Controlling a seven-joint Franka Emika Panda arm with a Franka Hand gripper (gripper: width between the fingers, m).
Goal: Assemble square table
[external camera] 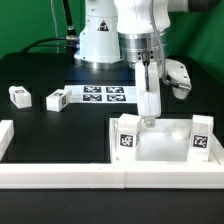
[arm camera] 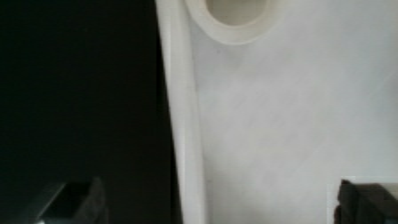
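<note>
Status: roughly halfway, judging by the part count. The square table top [external camera: 165, 150] sits on the black surface at the near side, toward the exterior view's right, tray side up, just behind the near border bar [external camera: 100, 178]. Two tagged legs stand upright on it, one at its left corner [external camera: 127, 138] and one at its right corner [external camera: 202, 136]. They look seated in sockets, but I can't confirm they're screwed home. The other two leg blocks [external camera: 18, 95] [external camera: 57, 99] lie loose on the surface, well apart from the top on the exterior view's left, near the marker board [external camera: 105, 95]. The claw [external camera: 149, 120] points straight down over the far edge of the top, between the two standing legs. In the wrist view its fingertips [arm camera: 63, 205] are spread wide with nothing pinched between them. One is over the dark surface, the other over the white top. The same view shows one round socket [arm camera: 240, 20] empty. Left to do: fetch both loose legs, seat them and tighten them. Can't tell whether the claw touches the top.
</note>
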